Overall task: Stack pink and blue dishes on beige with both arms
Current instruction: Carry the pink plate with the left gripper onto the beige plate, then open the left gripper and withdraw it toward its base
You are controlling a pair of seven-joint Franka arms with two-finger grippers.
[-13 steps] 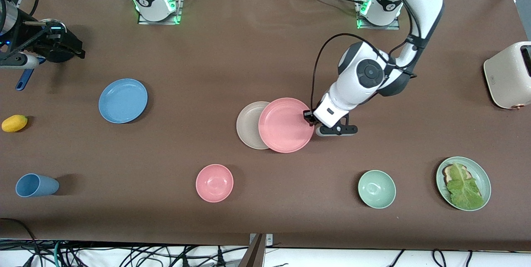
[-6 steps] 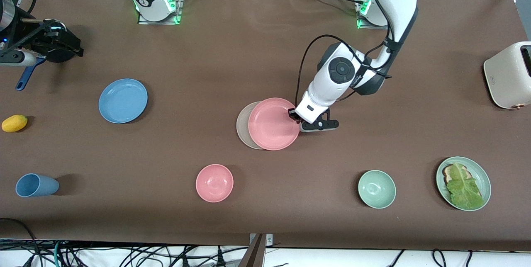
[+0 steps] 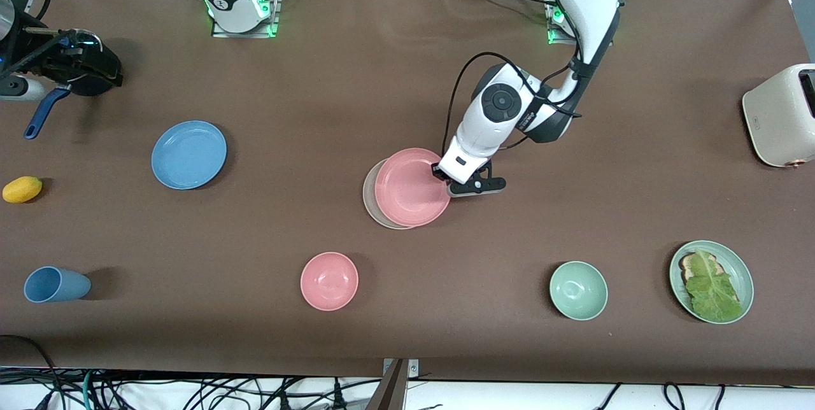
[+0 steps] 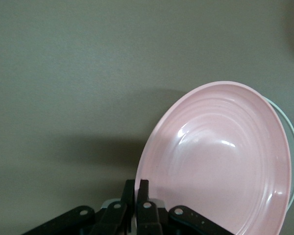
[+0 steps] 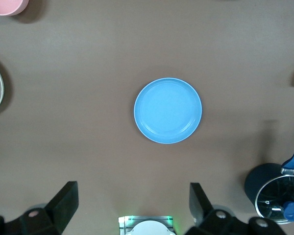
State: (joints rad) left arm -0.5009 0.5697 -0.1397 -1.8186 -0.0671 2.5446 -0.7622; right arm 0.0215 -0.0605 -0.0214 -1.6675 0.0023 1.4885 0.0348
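Left hand [image 3: 440, 174] pinches the pink plate [image 3: 411, 187] by its rim, over the beige plate [image 3: 370, 197]. Right hand [image 5: 132, 205] hangs wide open high above the blue plate [image 3: 189, 154].

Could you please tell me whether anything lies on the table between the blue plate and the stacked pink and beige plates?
Nothing: in the front view, only bare brown tabletop separates the blue plate from the pink plate over the beige plate.

table [image 3: 395, 79]: brown covering | cables [image 3: 191, 391]: tangled, perhaps on floor
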